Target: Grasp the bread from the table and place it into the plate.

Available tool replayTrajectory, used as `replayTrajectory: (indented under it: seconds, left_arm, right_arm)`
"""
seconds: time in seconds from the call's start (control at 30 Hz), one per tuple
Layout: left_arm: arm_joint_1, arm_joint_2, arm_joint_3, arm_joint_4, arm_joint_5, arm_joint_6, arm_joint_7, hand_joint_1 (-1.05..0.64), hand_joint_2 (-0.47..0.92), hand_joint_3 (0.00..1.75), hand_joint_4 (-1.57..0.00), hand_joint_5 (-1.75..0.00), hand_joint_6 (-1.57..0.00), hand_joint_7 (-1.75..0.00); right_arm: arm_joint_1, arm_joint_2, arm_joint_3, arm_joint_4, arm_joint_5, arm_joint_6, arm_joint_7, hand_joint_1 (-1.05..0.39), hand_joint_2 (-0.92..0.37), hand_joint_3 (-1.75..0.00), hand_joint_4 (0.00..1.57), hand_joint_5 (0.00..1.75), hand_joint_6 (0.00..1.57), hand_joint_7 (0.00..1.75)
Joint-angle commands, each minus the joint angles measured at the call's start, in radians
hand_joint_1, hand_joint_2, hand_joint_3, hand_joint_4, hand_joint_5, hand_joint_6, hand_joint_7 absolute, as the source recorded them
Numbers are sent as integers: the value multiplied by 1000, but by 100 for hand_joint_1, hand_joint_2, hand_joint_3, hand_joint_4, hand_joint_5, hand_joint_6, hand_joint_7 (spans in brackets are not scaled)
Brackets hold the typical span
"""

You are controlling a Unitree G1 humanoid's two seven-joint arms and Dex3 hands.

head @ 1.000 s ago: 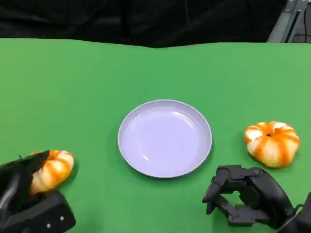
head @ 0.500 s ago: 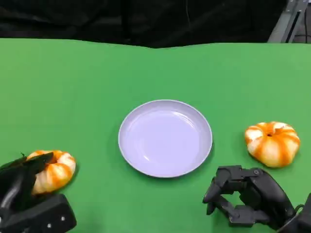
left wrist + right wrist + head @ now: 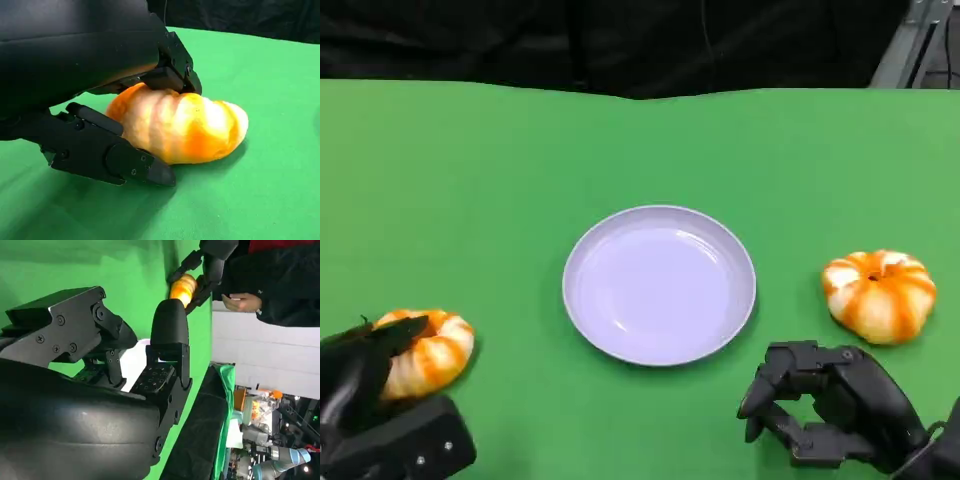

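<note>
Two breads lie on the green table, one at each side of the plate. The left bread sits near the lower left of the head view, well apart from the plate, resting on the cloth. The left hand is open around it, just starting to close: in the left wrist view its fingers lie along the bread's lower side while the upper part of the hand is over its top, so the bread lies between them, not yet clamped, with its far end sticking out free. It appears to touch the table still.

The right bread lies to the right of the plate, near it but not touching, round and striped orange and white. The right hand hovers just on the near side of that bread, holding nothing, its fingers curled inward with a gap between them.

The plate is pale lilac and round, at the middle of the table, with nothing in it.

In the right wrist view a person in dark clothing stands beside the table.
</note>
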Motion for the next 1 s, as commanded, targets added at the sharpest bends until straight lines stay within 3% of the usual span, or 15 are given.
replayTrajectory:
  seconds: [0.03,0.07,0.1,0.13,0.2,0.57,1.0]
  left_arm:
    - [4,-14,14,36,-20,-2,56,-6,88,0,-46,-131,-106,-13]
    - [3,-17,15,40,-24,-9,65,-7,87,0,-45,-142,-102,-32]
    - [3,-19,16,43,-28,-14,72,-7,87,0,-44,-151,-86,-68]
    - [2,-19,15,45,-31,-18,76,-8,87,0,-43,-154,-80,-84]
    - [-1,-20,11,50,-32,-27,87,-8,87,0,-44,-156,-73,-98]
    - [-3,-20,9,61,-39,-48,98,-7,86,0,-45,-152,-69,-105]
    - [24,-14,18,16,-8,-170,290,-2,86,0,-51,-145,-70,-102]
  right_arm:
    - [2,-12,-16,-12,18,-1,4,9,-66,-96,87,135,91,99]
    - [3,-12,-16,-13,19,1,5,9,-66,-96,87,135,91,99]
    - [3,-12,-16,-13,20,3,6,9,-66,-96,87,135,91,99]
    - [3,-12,-16,-14,21,4,6,9,-66,-96,87,135,91,99]
    - [4,-12,-15,-13,19,2,4,9,-65,-95,87,135,91,99]
    - [4,-14,-15,-9,22,5,7,9,-65,-96,86,135,91,100]
    - [-1,-7,-12,-2,13,-3,-3,8,-66,-95,86,133,91,99]
